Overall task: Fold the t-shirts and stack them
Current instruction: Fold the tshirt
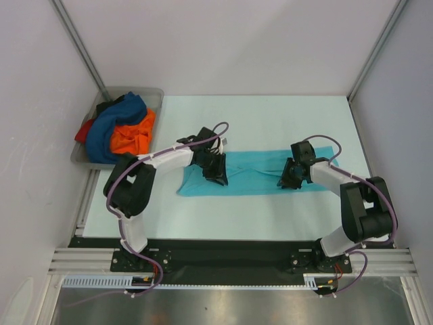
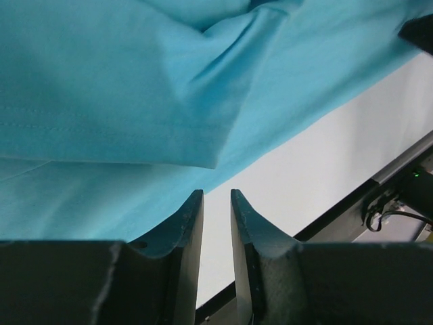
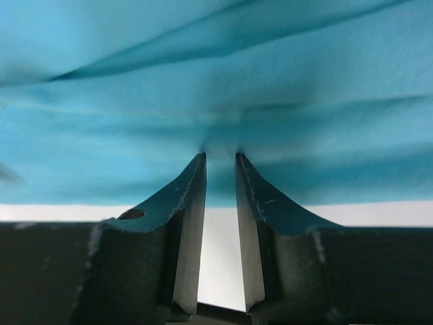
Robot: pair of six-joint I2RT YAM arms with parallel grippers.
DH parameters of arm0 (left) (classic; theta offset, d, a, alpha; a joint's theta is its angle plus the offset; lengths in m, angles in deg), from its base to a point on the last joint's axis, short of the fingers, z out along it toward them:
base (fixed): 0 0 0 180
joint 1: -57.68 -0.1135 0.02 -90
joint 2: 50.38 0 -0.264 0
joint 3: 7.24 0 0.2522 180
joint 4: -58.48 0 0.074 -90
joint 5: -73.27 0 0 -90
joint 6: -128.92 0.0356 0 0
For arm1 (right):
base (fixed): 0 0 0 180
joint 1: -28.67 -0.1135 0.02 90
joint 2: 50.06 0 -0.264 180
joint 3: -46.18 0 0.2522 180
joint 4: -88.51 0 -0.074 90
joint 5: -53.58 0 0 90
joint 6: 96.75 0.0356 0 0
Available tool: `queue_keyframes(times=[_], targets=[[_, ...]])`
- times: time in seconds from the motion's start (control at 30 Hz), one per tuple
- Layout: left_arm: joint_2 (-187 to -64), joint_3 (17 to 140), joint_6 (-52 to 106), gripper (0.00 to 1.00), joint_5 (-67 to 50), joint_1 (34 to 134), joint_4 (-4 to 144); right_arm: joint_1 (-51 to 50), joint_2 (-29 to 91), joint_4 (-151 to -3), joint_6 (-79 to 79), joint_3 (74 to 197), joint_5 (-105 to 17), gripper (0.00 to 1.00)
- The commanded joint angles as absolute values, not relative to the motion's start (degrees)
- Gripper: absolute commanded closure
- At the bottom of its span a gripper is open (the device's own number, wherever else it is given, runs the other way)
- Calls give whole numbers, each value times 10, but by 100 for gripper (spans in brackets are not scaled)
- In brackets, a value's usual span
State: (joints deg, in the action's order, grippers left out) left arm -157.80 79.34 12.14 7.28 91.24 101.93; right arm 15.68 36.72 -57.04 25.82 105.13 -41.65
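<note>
Just beneath left end effector and right end effector lies turquoise t-shirt.

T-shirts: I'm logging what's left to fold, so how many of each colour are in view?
Turquoise t-shirt, spread under the grippers: 1
Dark blue t-shirt, in the grey tray: 1
Orange t-shirt, in the tray: 1
Red t-shirt, in the tray: 1
Black t-shirt, in the tray: 1
Total: 5 visible; the heap may hide more.

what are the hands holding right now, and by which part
Left hand: nothing; bare table shows between its fingers, beside the edge of the turquoise t-shirt. Right hand: it meets the shirt near its edge, but holds nothing.
</note>
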Motion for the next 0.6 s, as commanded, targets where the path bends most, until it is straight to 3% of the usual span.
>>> queue_keyframes(times=[0.0, 0.4, 0.57], targets=[[-1585, 774, 140, 73, 58, 909, 1016, 167, 395, -575, 230, 1089, -400, 71], [-1595, 715, 144, 74, 24, 906, 1013, 210, 471, -537, 183, 1202, -369, 65], [-1592, 706, 148, 74, 19, 905, 1013, 242, 513, -515, 156, 1285, -364, 57]])
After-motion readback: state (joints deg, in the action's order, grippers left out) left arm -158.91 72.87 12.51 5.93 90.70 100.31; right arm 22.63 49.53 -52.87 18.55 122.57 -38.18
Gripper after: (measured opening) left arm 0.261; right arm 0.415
